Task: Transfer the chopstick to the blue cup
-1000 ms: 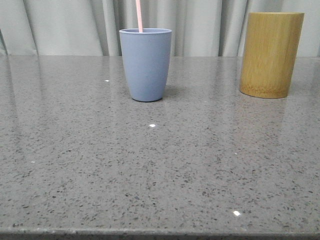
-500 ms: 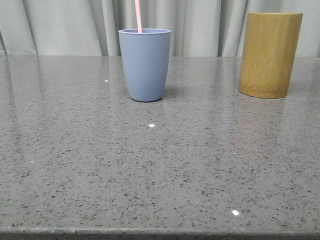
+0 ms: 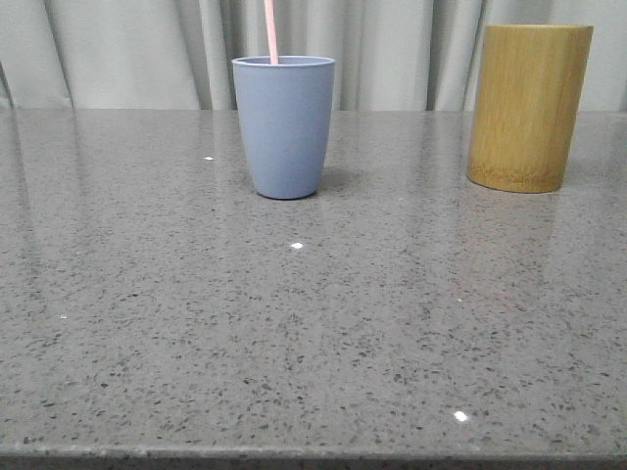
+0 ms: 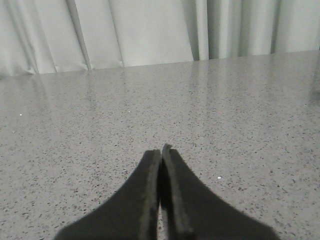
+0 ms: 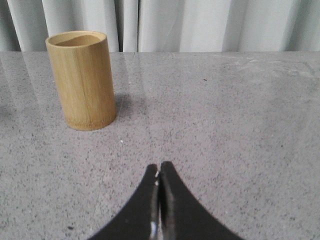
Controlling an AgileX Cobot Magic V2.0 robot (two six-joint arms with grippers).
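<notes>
Blue cup [image 3: 284, 126] stands upright on the table [image 3: 313, 333], matte grey-blue, smooth, no handle, tapering to its base. One pale pink chopstick [image 3: 271, 31] sticks up out of it, near the left side of the rim, almost vertical, running off the top of the front view; only that short length shows, so whether more than one stick is in there is hard to tell. Bamboo holder [image 3: 529, 107] stands upright well to the right of the blue cup, yellow-brown cylinder, slightly taller; from the right wrist view its opening [image 5: 80, 39] looks empty, though the inside bottom is hidden. Table is grey speckled stone, glossy, with faint reflections of both containers and a few small bright light spots in front of the blue cup. Pale grey pleated curtain [image 3: 127, 54] hangs behind the blue cup across the whole back. Left end effector [image 4: 161, 152] has its dark fingers pressed together, holding nothing, low over bare table. Right end effector [image 5: 159, 170] also pressed together, empty, over the table with the bamboo holder near it but apart.
</notes>
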